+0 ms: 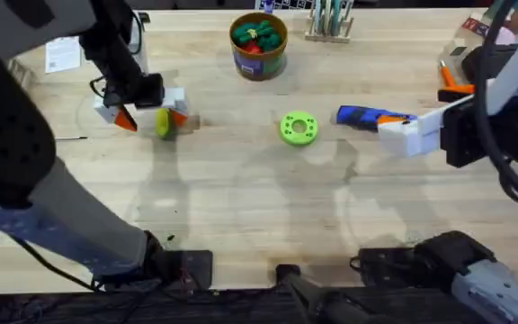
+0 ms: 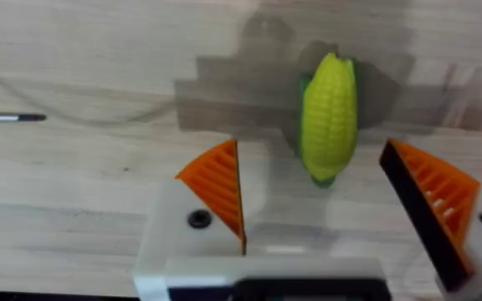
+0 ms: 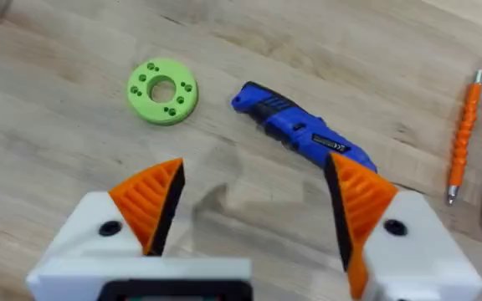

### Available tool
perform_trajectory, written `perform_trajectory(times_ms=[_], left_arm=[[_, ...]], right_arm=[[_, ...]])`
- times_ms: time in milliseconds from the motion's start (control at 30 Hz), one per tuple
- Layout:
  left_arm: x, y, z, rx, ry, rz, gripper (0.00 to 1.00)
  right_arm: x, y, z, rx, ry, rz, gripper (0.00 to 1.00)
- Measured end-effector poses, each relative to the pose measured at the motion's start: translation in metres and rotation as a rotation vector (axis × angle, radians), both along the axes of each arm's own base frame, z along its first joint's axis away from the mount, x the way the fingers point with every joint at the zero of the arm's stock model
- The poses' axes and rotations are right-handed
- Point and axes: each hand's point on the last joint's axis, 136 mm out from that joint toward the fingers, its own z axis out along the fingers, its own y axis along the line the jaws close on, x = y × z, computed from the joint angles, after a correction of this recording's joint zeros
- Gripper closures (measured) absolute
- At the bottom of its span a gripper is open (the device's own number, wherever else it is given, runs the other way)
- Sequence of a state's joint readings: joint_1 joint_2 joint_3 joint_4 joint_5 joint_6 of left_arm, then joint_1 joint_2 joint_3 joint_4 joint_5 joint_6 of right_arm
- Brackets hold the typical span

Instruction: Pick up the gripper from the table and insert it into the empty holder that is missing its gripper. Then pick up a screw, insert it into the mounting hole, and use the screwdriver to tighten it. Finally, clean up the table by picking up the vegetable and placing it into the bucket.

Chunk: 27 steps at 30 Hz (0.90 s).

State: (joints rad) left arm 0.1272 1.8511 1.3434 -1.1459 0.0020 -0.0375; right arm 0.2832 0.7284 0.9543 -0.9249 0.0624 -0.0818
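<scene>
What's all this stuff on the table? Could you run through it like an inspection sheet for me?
Surface: pale wooden table.
Job's things: yellow corn lies on the table between the left gripper's open fingers; blue utility knife lies flat; bucket at the back holds red and green toys.
Clutter: green disc with holes; orange stick tool; paper label.
Grippers: right gripper open above the table, near the utility knife.
Cables: black wires by the left base.
Surroundings: rack of tools to the right of the bucket.

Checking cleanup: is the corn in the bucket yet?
No. The corn lies on the table, between the open left gripper's fingers.
</scene>
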Motion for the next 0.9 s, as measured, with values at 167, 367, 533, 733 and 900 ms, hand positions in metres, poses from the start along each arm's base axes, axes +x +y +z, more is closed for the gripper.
perform_trajectory(times_ms=[167, 367, 533, 733, 900], left_arm=[[0.008, -0.001, -0.014, -0.010, 0.002, 0.003, 0.016], [0.011, -0.003, -0.024, -0.024, 0.008, 0.008, 0.128], [0.012, -0.004, -0.024, -0.033, 0.004, 0.015, 0.692], [0.014, -0.004, -0.022, -0.033, -0.005, 0.013, 0.972], [0.019, -0.011, -0.014, -0.083, -0.019, 0.020, 0.973]], right_arm=[[0.000, 0.000, 0.000, 0.000, 0.000, 0.000, 0.020], [0.000, 0.000, 0.000, 0.000, 0.000, 0.000, 0.021], [0.000, 0.000, 0.000, 0.000, 0.000, 0.000, 0.021], [0.000, 0.000, 0.000, 0.000, 0.000, 0.000, 0.021], [0.000, 0.000, 0.000, 0.000, 0.000, 0.000, 0.017]])
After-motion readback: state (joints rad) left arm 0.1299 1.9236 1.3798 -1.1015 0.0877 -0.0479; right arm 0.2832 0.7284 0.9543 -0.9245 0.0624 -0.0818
